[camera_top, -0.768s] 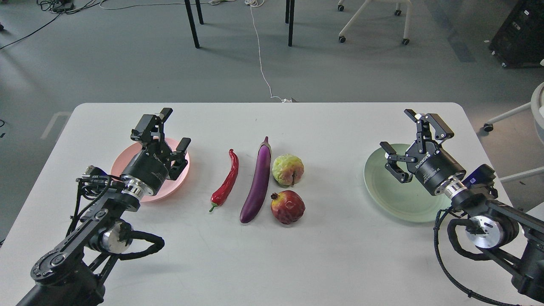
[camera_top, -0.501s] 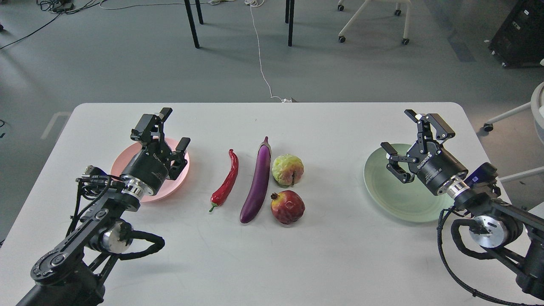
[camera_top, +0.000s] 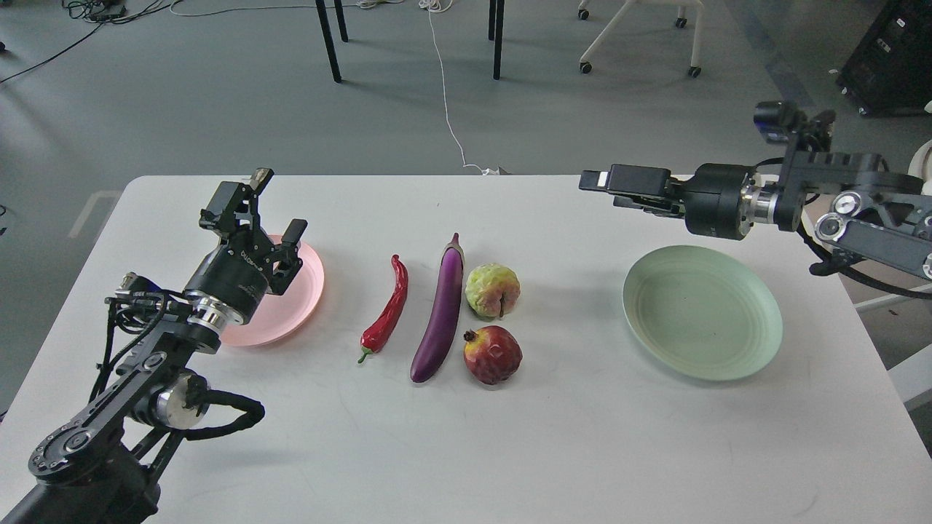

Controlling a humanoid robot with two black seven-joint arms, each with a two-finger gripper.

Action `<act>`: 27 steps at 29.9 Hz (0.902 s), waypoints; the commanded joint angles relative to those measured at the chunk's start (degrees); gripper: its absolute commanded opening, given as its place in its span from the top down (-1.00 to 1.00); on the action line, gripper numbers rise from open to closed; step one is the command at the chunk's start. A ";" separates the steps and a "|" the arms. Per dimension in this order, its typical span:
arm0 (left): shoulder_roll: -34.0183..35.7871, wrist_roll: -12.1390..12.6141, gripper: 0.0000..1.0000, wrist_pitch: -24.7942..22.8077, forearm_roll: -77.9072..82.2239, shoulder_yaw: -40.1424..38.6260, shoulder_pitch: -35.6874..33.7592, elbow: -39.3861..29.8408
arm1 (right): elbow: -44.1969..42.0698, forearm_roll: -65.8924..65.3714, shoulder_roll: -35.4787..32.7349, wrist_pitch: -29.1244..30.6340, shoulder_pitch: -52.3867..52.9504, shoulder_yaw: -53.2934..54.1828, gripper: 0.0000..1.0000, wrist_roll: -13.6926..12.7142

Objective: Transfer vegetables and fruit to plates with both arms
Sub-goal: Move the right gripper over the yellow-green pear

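A red chili pepper (camera_top: 389,309), a long purple eggplant (camera_top: 443,309), a bumpy yellow-green fruit (camera_top: 493,290) and a red pomegranate (camera_top: 493,354) lie close together at the middle of the white table. The pink plate (camera_top: 295,309) lies to their left, partly hidden by my left arm. The green plate (camera_top: 703,311) lies empty on the right. My left gripper (camera_top: 277,206) is open and empty above the pink plate's far edge. My right gripper (camera_top: 601,182) points left, raised over the table's far side beyond the green plate. It is seen side-on and holds nothing I can see.
The white table (camera_top: 510,451) has rounded far corners. My left arm covers its front left part. Beyond its far edge is grey floor with black table legs (camera_top: 329,40), a white cable (camera_top: 445,94), a wheeled chair base (camera_top: 641,36) and a black case (camera_top: 892,54).
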 commanded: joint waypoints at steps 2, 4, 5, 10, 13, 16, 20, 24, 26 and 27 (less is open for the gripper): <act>-0.21 -0.40 -0.99 0.47 0.07 0.04 0.06 -0.94 | -6.28 -11.02 10.84 -0.08 6.64 -10.63 -0.97 -0.01; -0.12 -0.40 -0.99 0.47 0.07 -0.05 0.15 -1.38 | -7.69 -12.01 14.27 -0.34 6.74 -11.52 -0.97 -0.01; -0.12 -0.49 -0.99 0.47 0.07 -0.13 0.24 -1.47 | -8.57 -12.01 16.04 -0.43 6.74 -12.13 -0.97 -0.01; 0.05 -0.75 -0.99 0.47 0.07 -0.40 0.94 -2.35 | -13.76 -12.01 23.78 -2.89 6.13 -16.97 -0.97 -0.01; -0.03 -0.75 -0.99 0.47 0.07 -0.40 1.03 -2.88 | -15.96 -11.93 27.21 -4.73 5.16 -19.61 -0.97 -0.01; -0.03 -0.75 -0.99 0.47 0.07 -0.31 1.03 -2.96 | -16.49 -11.84 28.89 -5.18 4.02 -19.70 -0.97 -0.01; -0.03 -0.75 -0.99 0.30 0.07 -0.40 1.03 -2.96 | -18.07 -11.84 30.73 -6.93 2.87 -19.70 -0.97 -0.01; -0.03 -0.75 -0.99 0.30 0.07 -0.31 1.11 -2.96 | -19.13 -11.84 32.50 -8.52 1.64 -19.70 -0.96 -0.01; -0.03 -0.84 -0.99 0.30 0.07 -0.31 1.20 -2.96 | -20.00 -11.75 32.50 -8.61 1.03 -19.70 -0.96 -0.01; -0.03 -0.76 -0.99 0.30 0.07 -0.31 1.29 -3.05 | -20.53 -11.75 32.50 -8.61 0.68 -19.79 -0.96 -0.01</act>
